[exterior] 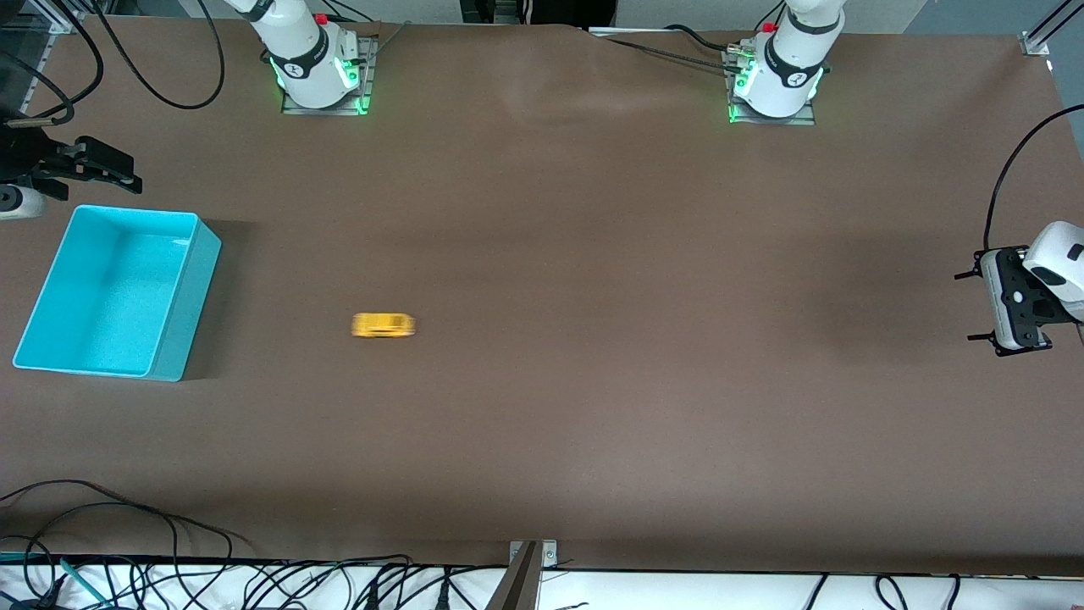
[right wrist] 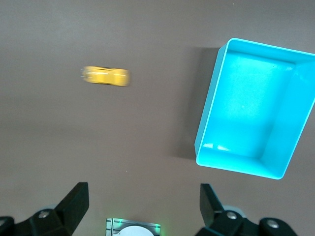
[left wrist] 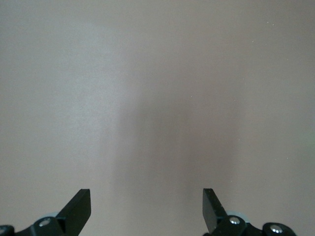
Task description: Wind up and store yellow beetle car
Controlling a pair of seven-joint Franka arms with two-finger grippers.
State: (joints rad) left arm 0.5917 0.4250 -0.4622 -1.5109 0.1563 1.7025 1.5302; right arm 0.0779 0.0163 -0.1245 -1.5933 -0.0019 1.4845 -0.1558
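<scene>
The yellow beetle car (exterior: 383, 325) stands alone on the brown table, apart from both grippers; it also shows in the right wrist view as the same small car (right wrist: 105, 76). The empty turquoise bin (exterior: 190, 296) sits beside it toward the right arm's end, its rim (right wrist: 211, 113) in the right wrist view too. My right gripper (exterior: 102, 165) hangs open and empty in the air near the bin's farther corner; its fingers (right wrist: 74, 201) frame bare table. My left gripper (exterior: 968, 307) waits open and empty at the left arm's end, over bare table (left wrist: 147, 98).
The two arm bases (exterior: 318, 72) (exterior: 775, 80) stand along the table's farther edge. Cables (exterior: 127, 542) lie at the nearest edge, with a metal bracket (exterior: 532, 555) at its middle. Brown table surface stretches between the car and the left gripper.
</scene>
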